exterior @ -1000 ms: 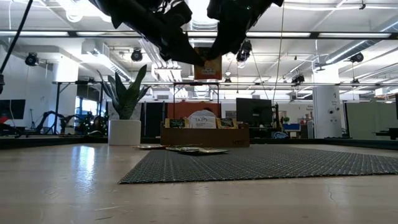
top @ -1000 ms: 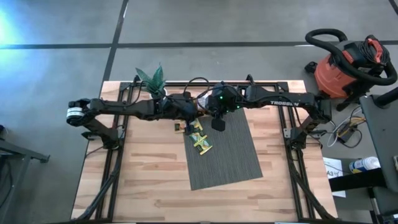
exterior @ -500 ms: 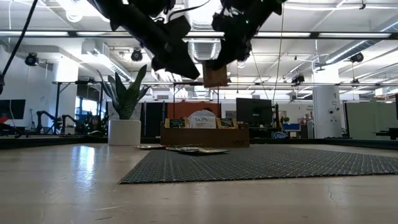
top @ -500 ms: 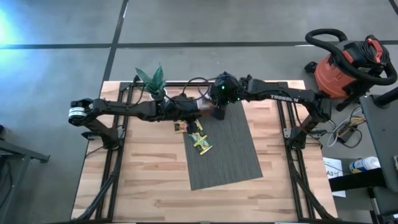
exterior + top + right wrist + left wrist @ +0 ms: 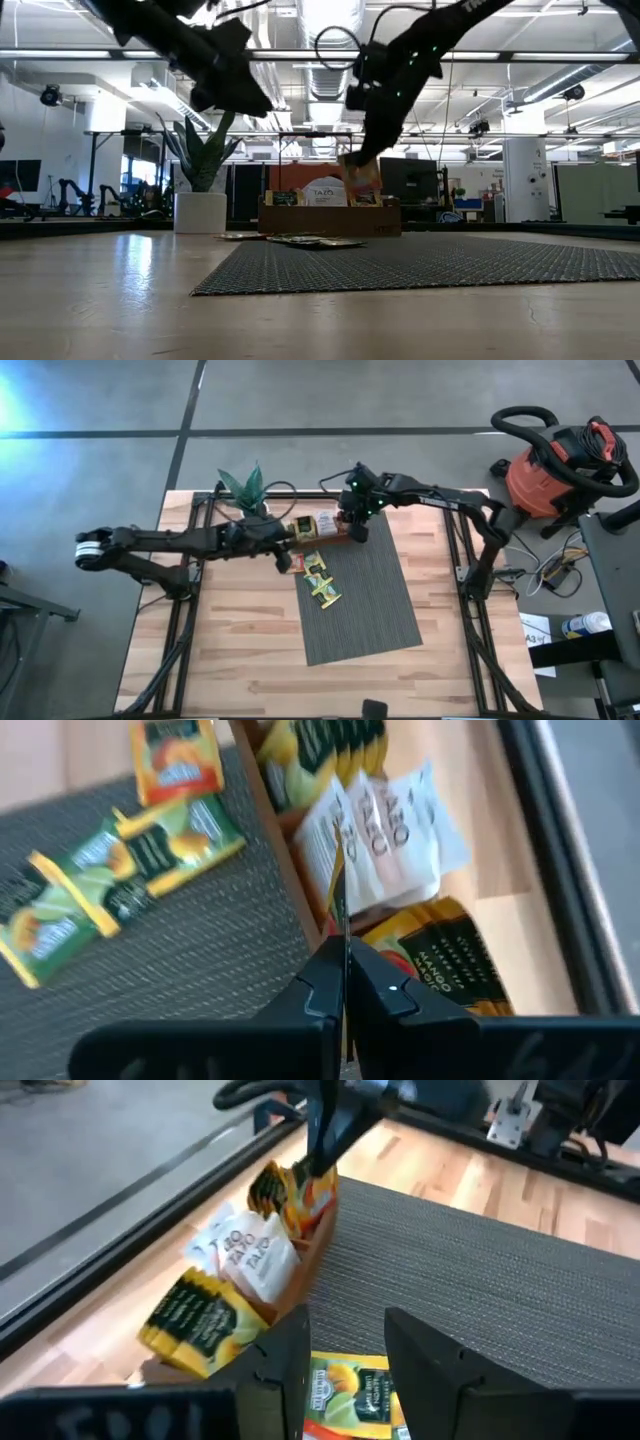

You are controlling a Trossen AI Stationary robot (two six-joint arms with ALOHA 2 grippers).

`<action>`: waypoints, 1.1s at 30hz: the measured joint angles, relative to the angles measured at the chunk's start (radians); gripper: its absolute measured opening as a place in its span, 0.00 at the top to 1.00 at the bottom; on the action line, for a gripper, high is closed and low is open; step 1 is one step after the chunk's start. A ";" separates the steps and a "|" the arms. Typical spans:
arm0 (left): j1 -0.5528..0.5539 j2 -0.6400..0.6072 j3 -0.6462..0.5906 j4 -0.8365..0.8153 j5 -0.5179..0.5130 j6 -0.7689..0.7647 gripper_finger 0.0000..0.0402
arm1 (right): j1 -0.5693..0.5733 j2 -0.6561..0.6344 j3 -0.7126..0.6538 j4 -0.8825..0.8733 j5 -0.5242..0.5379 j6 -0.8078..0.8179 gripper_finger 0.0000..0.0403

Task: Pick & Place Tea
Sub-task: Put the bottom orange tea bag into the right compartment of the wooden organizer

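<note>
- Orange-and-yellow sachet (image 5: 362, 178), seen edge-on in the right wrist view, is pinched between the closed fingers of the right gripper (image 5: 352, 532), which hangs over the right end of the wooden compartment tray (image 5: 316, 526) at the far edge of the grey mat (image 5: 362, 600).
- Wooden tray compartments hold upright sachets: dark yellow-green ones (image 5: 195, 1318), white ones with orange lettering (image 5: 248, 1255), and orange-yellow ones (image 5: 296, 1192) at the end below the right gripper.
- Left gripper (image 5: 281, 556) hovers just beside the tray's left end, above the bare table (image 5: 240, 630); its fingers (image 5: 432, 1355) stand apart with nothing between them.
- Loose sachets lie flat on the mat's far left corner: a green-and-yellow cluster (image 5: 322, 584) and an orange-topped one (image 5: 178, 762) near the tray.
- At the table's far edge stands a potted plant (image 5: 200, 170); a red shop vacuum (image 5: 560, 460) sits on the floor to the right.
</note>
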 joint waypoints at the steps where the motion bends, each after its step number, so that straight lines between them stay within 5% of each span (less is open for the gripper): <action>1: 0.000 -0.022 -0.019 0.008 -0.002 0.000 0.69 | -0.003 0.016 0.002 0.001 0.003 -0.004 0.98; 12: 0.046 -0.180 -0.156 0.062 -0.079 -0.052 0.69 | -0.038 0.068 0.006 -0.012 0.042 -0.061 0.98; 33: 0.105 -0.181 -0.162 0.089 -0.212 -0.182 0.69 | -0.110 0.076 0.004 -0.011 0.019 -0.181 0.98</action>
